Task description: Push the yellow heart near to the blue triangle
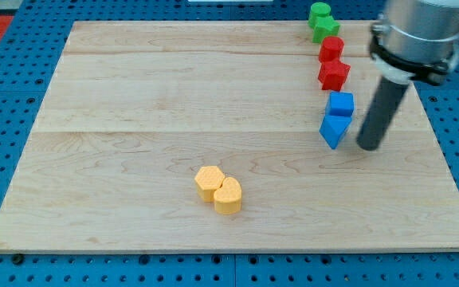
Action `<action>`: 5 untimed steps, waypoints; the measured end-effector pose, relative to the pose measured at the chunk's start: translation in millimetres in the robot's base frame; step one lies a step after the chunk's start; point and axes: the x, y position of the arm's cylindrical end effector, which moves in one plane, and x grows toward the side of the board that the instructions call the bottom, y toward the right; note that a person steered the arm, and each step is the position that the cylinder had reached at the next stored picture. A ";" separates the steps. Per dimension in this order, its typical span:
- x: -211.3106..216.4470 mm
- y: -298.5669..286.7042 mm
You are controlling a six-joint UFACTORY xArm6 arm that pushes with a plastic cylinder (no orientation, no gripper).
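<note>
The yellow heart (229, 196) lies near the view's bottom centre, touching a yellow hexagon (209, 182) on its upper left. The blue triangle (334, 129) lies at the view's right, just below a blue cube (341, 104). My tip (369, 147) rests on the board just to the right of the blue triangle, a small gap apart from it and far to the right of the yellow heart.
A red block (331, 49) and a red star-like block (334, 75) sit in a column above the blue cube. Two green blocks (322, 21) sit at the view's top right. The wooden board (134, 96) lies on a blue pegboard.
</note>
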 end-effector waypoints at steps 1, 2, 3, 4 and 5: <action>76.4 -41.7; 122.2 -88.2; 136.2 -157.7; 122.3 -233.7; 90.4 -264.9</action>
